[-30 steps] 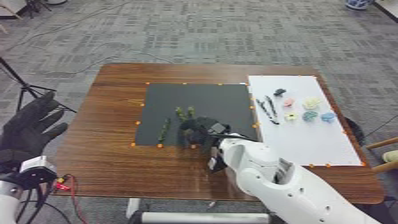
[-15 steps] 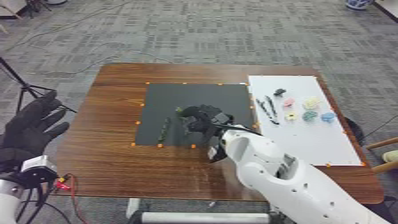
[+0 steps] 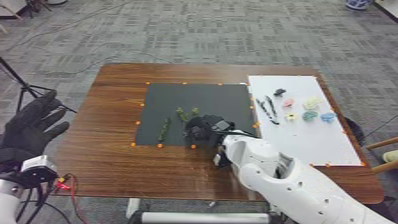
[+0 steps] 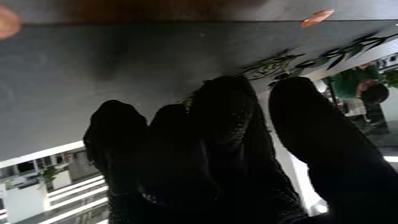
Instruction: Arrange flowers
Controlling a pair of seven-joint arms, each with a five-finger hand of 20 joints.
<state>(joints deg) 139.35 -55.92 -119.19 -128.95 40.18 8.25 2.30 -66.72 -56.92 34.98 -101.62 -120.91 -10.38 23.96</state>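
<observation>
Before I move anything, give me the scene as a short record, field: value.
dark mat: green stems, left of the right hand
white mat: pink flower, blue flower, others near them
right robot hand: low over dark mat
stem in right hand: cannot tell
left robot hand: left of table, fingers open

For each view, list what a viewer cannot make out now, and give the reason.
- Head view: lower parts of the two middle green sprigs, hidden by the right hand.
- Head view: petals of the blue flower, too small.
- Head view: rest of the left arm, cut off by the edge.
- Right wrist view: whether that hand grips a sprig, hidden by its dark glove.
</observation>
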